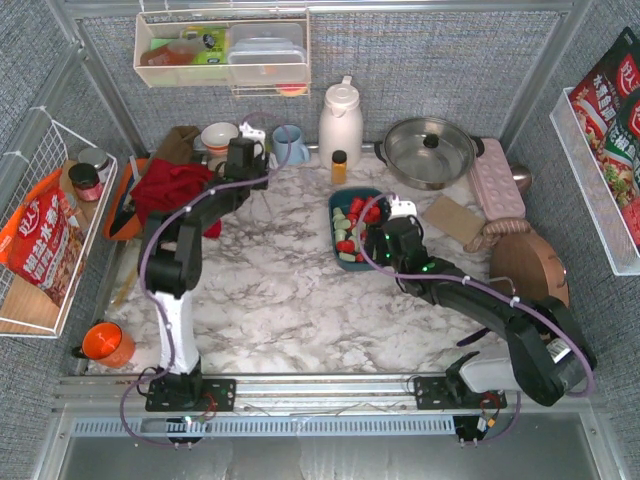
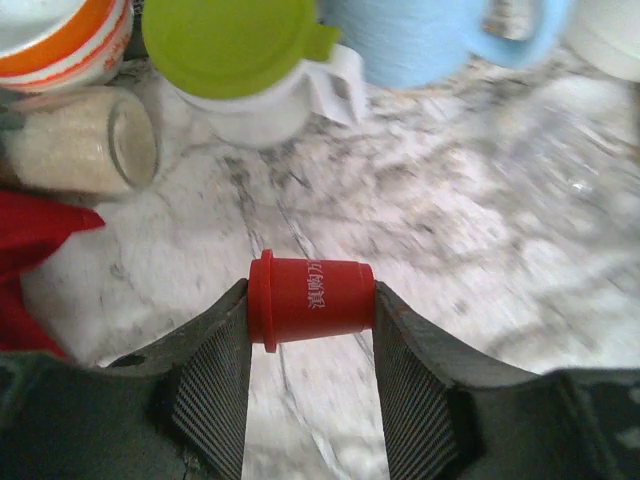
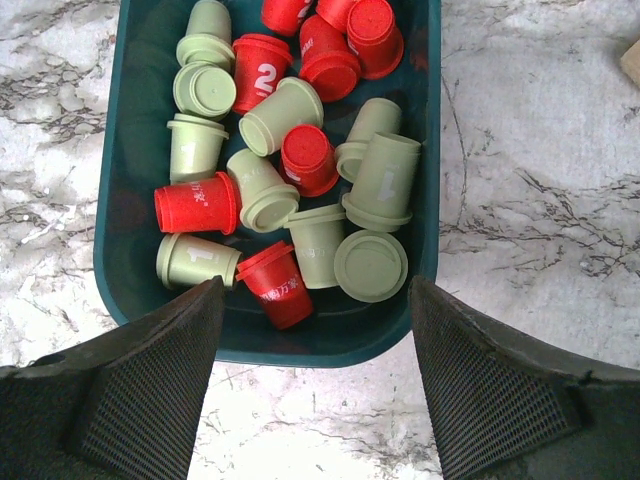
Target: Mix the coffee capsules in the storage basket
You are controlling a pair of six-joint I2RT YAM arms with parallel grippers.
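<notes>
Overhead, you see the storage basket on the worktop, with the left pincer well left of it. Left wrist: that pincer clamps a red capsule. Right wrist: the right pincer stands apart at the basket's near edge; coffee capsules lie inside it.

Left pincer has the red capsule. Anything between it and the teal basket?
Nothing visible on the marble between left pincer, gripping the red capsule, and storage basket. The right pincer hangs open at the basket's near end and may crowd the drop.

Left gripper is clamped on a capsule; right gripper is spread wide, arm stretched forward.
</notes>
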